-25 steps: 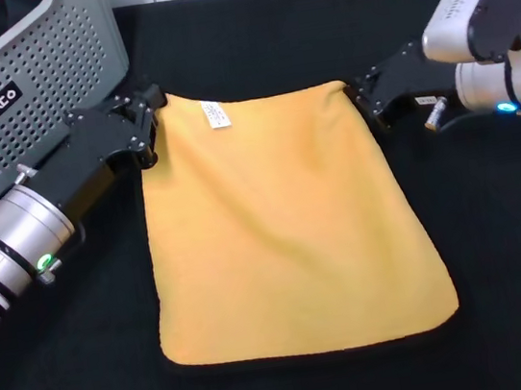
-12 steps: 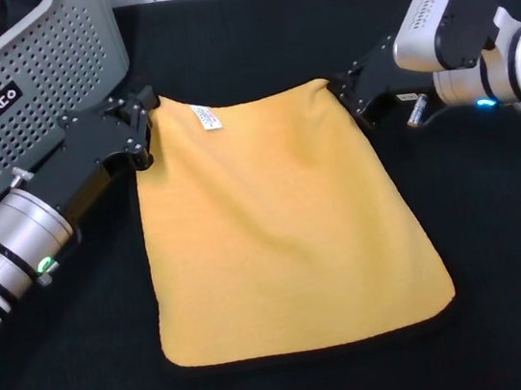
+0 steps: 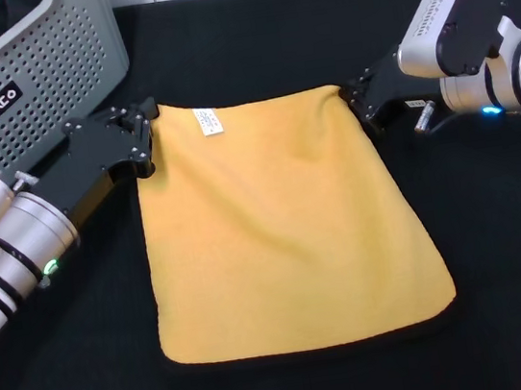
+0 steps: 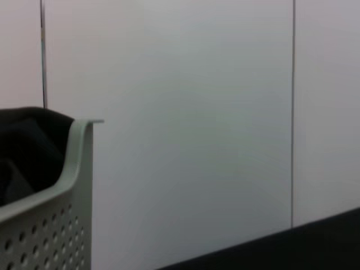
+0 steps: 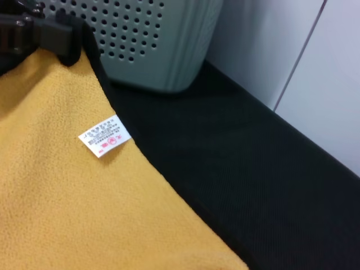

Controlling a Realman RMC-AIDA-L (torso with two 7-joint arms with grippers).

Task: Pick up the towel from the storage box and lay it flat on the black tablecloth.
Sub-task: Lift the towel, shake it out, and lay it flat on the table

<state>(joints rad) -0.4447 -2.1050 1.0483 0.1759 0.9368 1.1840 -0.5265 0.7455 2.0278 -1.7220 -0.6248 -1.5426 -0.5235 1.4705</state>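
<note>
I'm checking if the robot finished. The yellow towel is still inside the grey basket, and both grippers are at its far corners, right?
Not quite. The towel is not in the storage box; the head view shows it spread on the black tablecloth. The left gripper and right gripper are at its far corners.

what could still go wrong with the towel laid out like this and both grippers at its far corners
The towel lies spread on the black tablecloth, with the left gripper and right gripper at its two far corners. If either pulls away without fully letting go, that corner could drag and wrinkle the cloth. The left gripper also sits close to the storage box, so a careless retreat might bump it.
</note>
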